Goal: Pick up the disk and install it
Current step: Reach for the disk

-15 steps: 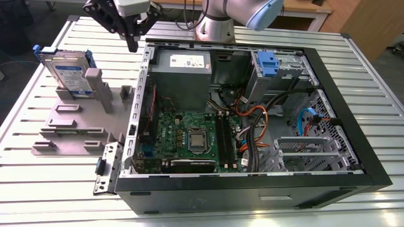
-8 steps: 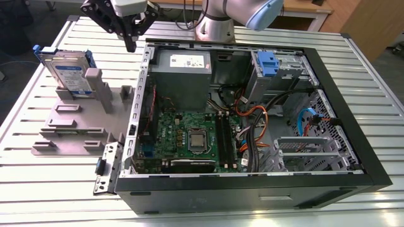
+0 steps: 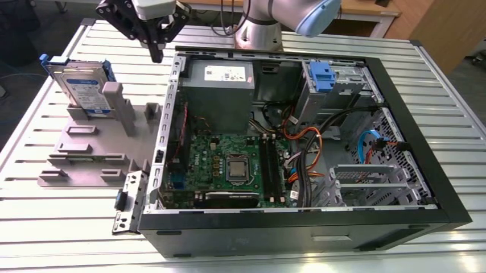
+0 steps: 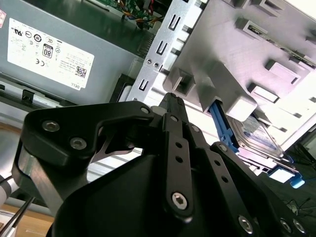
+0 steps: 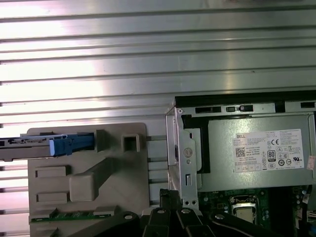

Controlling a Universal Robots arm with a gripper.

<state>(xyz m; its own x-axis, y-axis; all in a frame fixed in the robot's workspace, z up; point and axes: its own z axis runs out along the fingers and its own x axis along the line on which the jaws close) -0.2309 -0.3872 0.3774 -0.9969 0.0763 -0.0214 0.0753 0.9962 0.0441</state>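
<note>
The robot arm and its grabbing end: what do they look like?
The arm is a silver-grey tube with a pale blue joint cap. Its pincer is black, built of hinged bars with silver screw heads, mounted on a white wrist block.

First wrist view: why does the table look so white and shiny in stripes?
In the first wrist view, light glares off the ribbed metal table in bright bands; in the second wrist view, the grey holder washes out white; the exterior view looks evenly lit.
</note>
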